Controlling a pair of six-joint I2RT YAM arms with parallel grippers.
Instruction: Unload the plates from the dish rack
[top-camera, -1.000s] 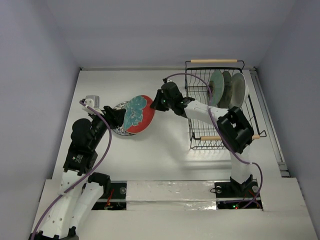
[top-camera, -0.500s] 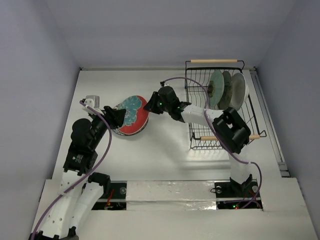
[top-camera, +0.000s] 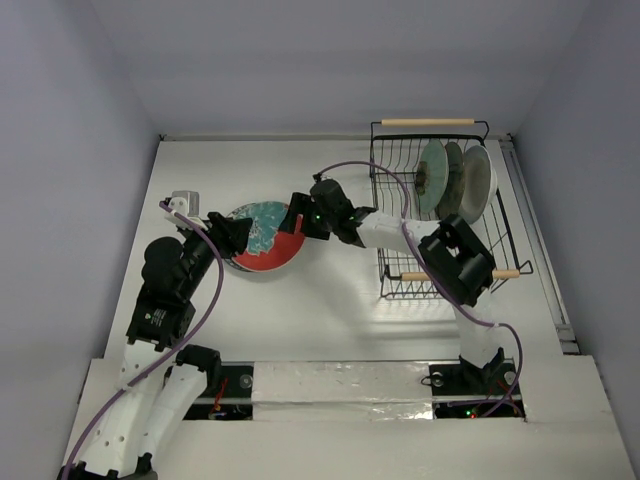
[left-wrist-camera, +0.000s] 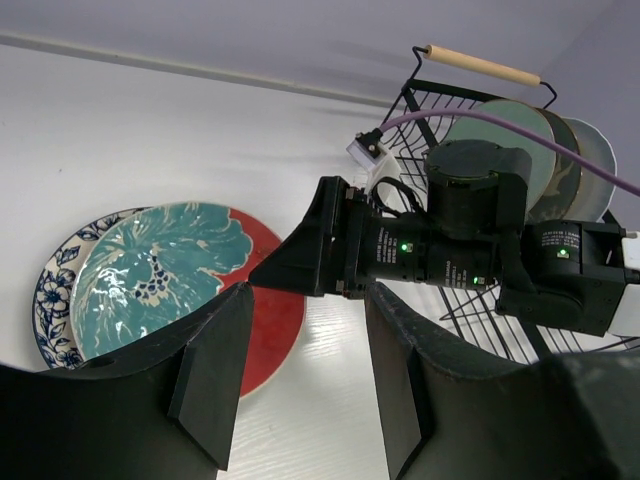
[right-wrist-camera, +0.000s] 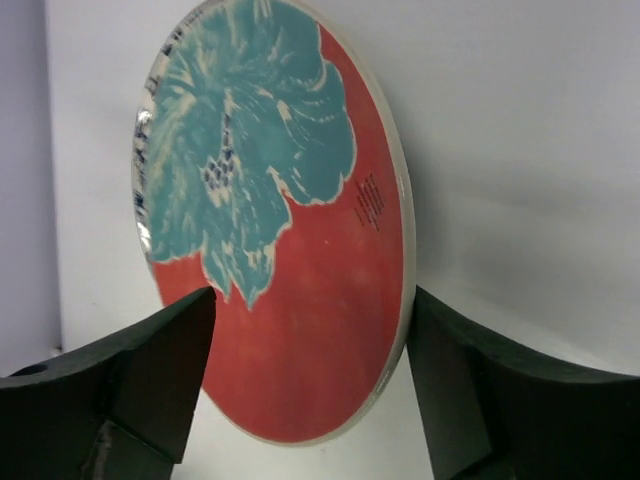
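The red plate with the teal design (top-camera: 266, 244) lies tilted on the blue-white plate (top-camera: 236, 214) left of the table's middle. My right gripper (top-camera: 291, 222) is open at the red plate's right rim. In the right wrist view the red plate (right-wrist-camera: 300, 270) sits between the spread jaws of the right gripper (right-wrist-camera: 310, 345), the right finger close to the rim and the left one apart. My left gripper (left-wrist-camera: 305, 380) hovers open and empty just left of the stack. The dish rack (top-camera: 392, 262) holds three upright plates: pale green (top-camera: 432, 176), grey-brown (top-camera: 454, 168) and white (top-camera: 479, 180).
Pale walls close the table in at the back and on both sides. A purple cable (top-camera: 385, 165) arcs from the right arm over the rack's left side. The right arm's elbow (top-camera: 462, 258) hangs over the rack's near end, by its wooden handle (top-camera: 421, 276).
My right gripper moved left and down, laying the tilted red plate on the blue-white plate, then opened its jaws. The left arm stayed put.
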